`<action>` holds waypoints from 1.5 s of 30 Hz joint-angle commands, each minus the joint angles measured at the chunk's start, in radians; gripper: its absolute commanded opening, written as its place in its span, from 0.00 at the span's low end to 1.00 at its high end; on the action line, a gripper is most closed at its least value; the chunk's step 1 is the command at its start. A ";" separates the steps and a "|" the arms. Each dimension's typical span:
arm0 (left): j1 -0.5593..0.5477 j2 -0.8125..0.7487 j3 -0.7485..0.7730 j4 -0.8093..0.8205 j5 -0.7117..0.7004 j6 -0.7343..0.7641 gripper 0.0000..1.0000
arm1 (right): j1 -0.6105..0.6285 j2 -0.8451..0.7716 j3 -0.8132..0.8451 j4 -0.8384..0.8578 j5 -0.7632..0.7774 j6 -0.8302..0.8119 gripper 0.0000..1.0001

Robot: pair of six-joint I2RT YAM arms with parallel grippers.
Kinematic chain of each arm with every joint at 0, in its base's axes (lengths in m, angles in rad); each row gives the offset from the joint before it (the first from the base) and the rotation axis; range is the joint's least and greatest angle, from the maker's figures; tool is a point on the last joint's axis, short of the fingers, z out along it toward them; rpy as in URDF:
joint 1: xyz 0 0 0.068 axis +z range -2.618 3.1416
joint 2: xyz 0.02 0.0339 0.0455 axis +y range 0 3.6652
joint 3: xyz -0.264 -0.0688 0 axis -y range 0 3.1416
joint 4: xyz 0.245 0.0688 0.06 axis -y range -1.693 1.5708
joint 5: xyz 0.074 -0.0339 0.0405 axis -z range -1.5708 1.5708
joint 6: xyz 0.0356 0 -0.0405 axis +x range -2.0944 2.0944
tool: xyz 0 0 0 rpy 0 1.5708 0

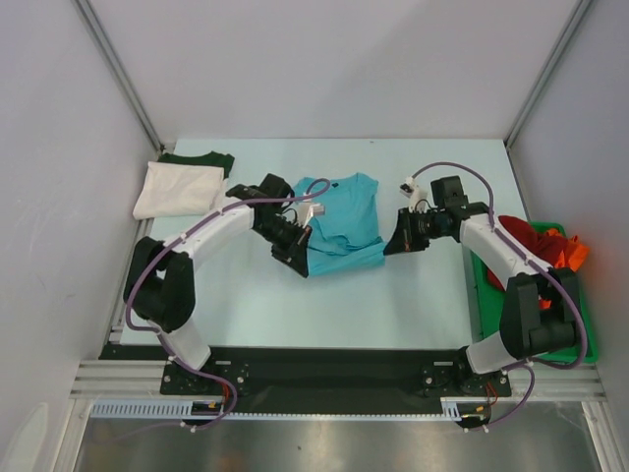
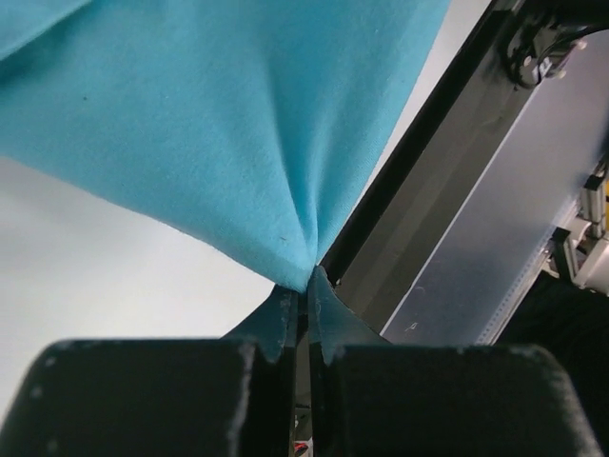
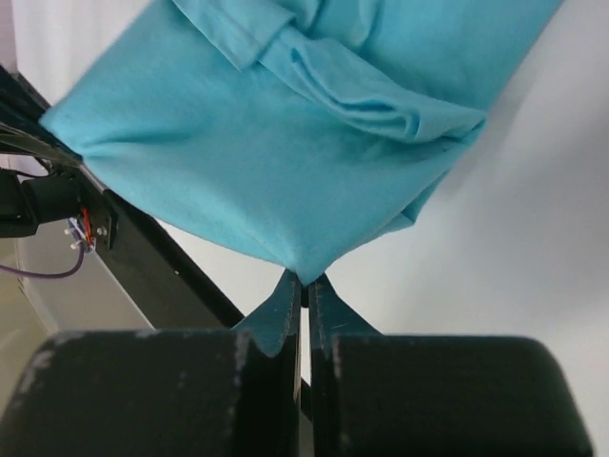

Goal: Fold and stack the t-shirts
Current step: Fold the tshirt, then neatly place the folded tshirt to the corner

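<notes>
The turquoise t-shirt (image 1: 339, 221) lay partly folded at the centre of the top view on the pale table (image 1: 393, 305), with its near edge held between the two arms. The left gripper (image 2: 306, 284) was pinched tight on one lower corner, and cloth fanned out from its tips. The right gripper (image 3: 305, 279) was likewise closed on the other corner. Each pinch probably caught more than one layer, though the folds hid this.

The fabric looked light, limp and creasing, likely to sag and slide unless taken at corners or hems.

At upper left a white t-shirt (image 1: 177, 189) lay over a dark green t-shirt (image 1: 201, 157). At right, a red t-shirt (image 1: 521, 236) and an orange t-shirt (image 1: 572, 254) were heaped on a green tray (image 1: 484, 295) close beside the right arm, which could brush them.
</notes>
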 commanded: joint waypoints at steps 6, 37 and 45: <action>0.005 -0.072 0.006 -0.024 -0.101 0.021 0.00 | 0.011 -0.044 0.026 -0.047 -0.048 -0.003 0.00; 0.202 0.710 1.124 0.073 -0.372 0.017 0.43 | -0.051 0.739 0.885 0.140 0.033 -0.022 0.26; 0.223 0.637 0.986 0.082 -0.379 -0.026 0.64 | -0.041 0.702 0.888 0.190 0.034 -0.008 0.50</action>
